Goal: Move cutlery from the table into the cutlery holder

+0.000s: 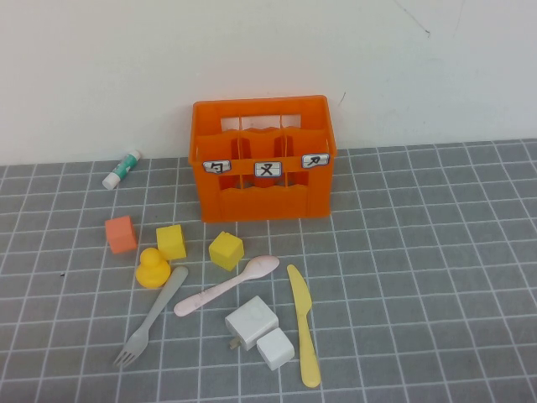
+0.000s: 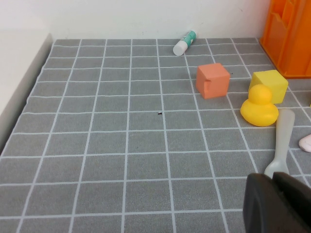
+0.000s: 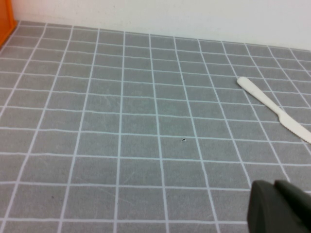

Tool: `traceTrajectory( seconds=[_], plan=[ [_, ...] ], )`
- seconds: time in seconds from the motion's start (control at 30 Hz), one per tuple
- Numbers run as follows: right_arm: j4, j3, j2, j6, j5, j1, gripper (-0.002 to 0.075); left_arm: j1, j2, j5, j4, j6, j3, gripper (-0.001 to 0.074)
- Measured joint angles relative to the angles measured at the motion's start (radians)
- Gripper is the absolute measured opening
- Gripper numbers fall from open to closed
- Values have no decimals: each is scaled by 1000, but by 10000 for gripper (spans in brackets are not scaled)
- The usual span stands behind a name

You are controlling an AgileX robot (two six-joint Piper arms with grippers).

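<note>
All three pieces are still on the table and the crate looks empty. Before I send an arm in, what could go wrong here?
1. The fork has its handle touching the rubber duck; lifting it may knock the duck.
2. The spoon and knife flank the white charger blocks, so a claw may bump them.
3. All pieces lie flat on the table, so they may slip.

The left claw and right claw show only at their wrist views' edges.
</note>
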Motion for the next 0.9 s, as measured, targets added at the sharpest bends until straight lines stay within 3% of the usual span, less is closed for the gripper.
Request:
traceTrajectory(
  seconds=[0.7, 0.8, 0.9],
  plan=[
    [0, 0, 0, 0, 0, 0, -3, 0, 0, 0, -2, 0, 0, -1],
    [0, 0, 0, 0, 0, 0, -3, 0, 0, -24, -116, -66, 0, -1],
    [0, 0, 0, 0, 0, 0, -3, 0, 0, -90, -362, -165, 5, -1]
  ],
)
